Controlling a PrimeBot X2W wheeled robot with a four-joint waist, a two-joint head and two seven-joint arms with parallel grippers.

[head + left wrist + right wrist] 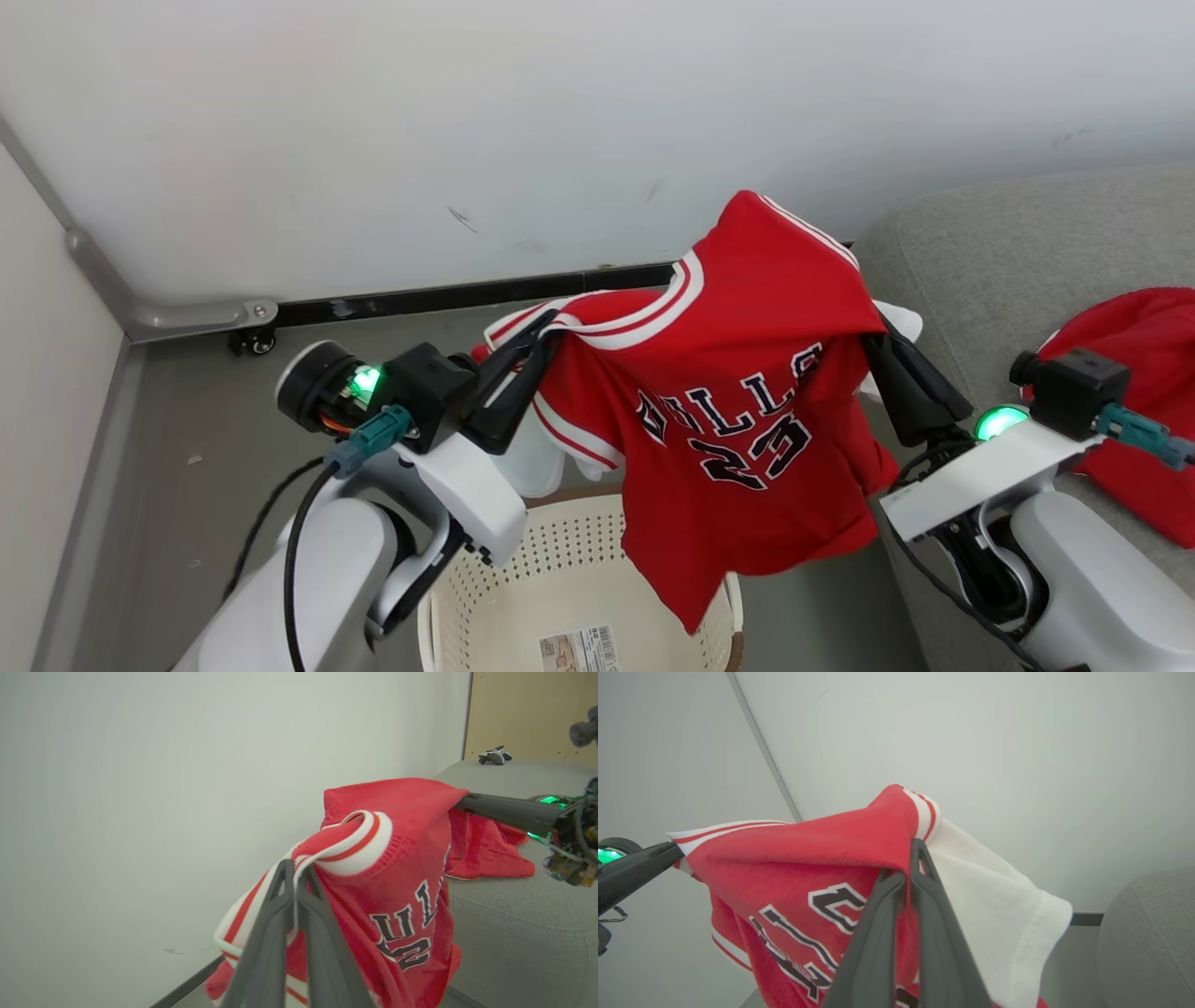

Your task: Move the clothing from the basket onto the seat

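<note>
Bulls jersey (738, 411) hangs stretched above the basket (569, 551), just left of the sofa (1008, 252). Left gripper (295, 870) clamped on its striped trim, right gripper (909, 868) clamped on the other shoulder. Risk: hem could snag the basket rim, or a shallow pinch could slip on the swing right.

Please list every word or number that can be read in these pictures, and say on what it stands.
"BULLS": on the red jersey, its second letter creased.
"23": on the jersey, under that word.
Sticker on the basket's bottom: print too small to read.
</note>
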